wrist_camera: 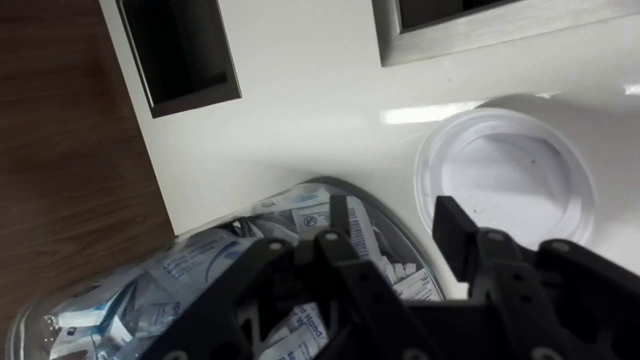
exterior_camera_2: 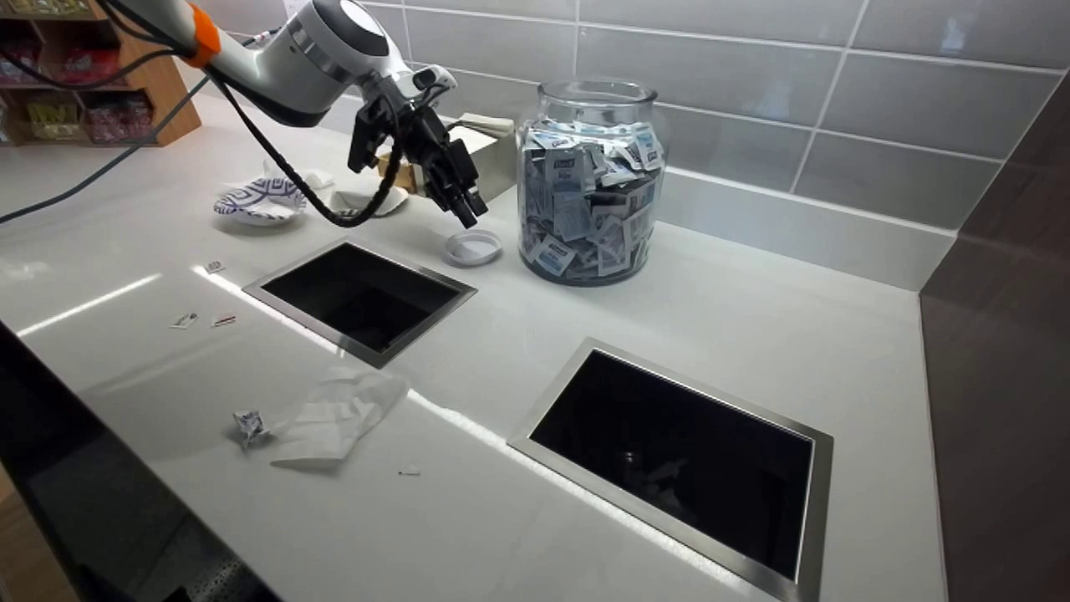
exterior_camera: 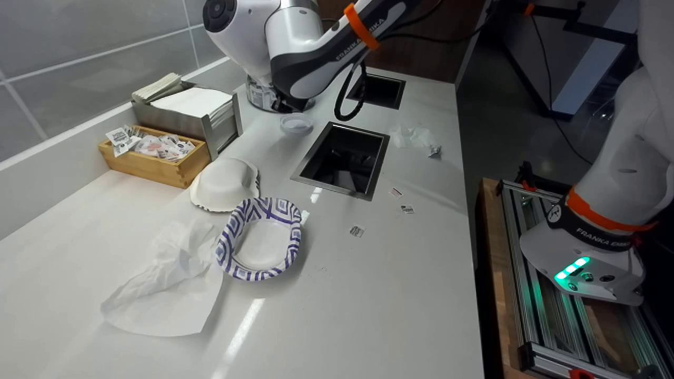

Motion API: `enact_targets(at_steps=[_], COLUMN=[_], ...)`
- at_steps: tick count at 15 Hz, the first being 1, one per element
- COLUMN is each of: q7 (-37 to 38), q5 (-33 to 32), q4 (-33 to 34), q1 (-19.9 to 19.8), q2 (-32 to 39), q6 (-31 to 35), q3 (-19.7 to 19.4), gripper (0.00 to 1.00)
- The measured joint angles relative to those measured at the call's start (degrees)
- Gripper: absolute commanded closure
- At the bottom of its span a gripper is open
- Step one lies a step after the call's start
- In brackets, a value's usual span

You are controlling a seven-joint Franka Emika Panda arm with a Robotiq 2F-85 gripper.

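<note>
My gripper [wrist_camera: 394, 222] is open, with nothing between its fingers. In an exterior view, the gripper [exterior_camera_2: 468, 207] tilts downward, a little above a shallow round white lid or dish [exterior_camera_2: 472, 248]. The lid [wrist_camera: 505, 175] lies flat on the counter beside the right finger in the wrist view. A glass jar [exterior_camera_2: 593, 184] filled with hand-wipe packets stands upright beside the lid, with its mouth uncovered. In the wrist view the jar [wrist_camera: 190, 260] lies behind the left finger and is partly hidden by it. In an exterior view the arm hides most of the jar [exterior_camera: 258, 96].
Two metal-rimmed square openings [exterior_camera_2: 418, 334] [exterior_camera_2: 669, 527] are set in the counter. A patterned paper bowl [exterior_camera: 260, 245], an upturned white bowl [exterior_camera: 224, 184], crumpled paper [exterior_camera: 168, 284], a wooden packet box [exterior_camera: 147, 169], a metal napkin holder [exterior_camera: 174, 123] and a foil ball [exterior_camera_2: 251, 426] are there.
</note>
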Motion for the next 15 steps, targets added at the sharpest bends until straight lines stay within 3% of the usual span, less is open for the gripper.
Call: enact_targets(at_steps=[3,8,15], q7=[-0.38,-6.77,-22.2], q5=[5.04,19.54,39.94], q4=[-0.1,-1.68,-5.64], q1=[-1.22,-3.65,-9.12], q2=[-1.76,-3.44,-3.62], q6=[3.14,7.91,15.34], q3=[0.33,1.24,1.26], gripper=[0.0,0.0,0.0])
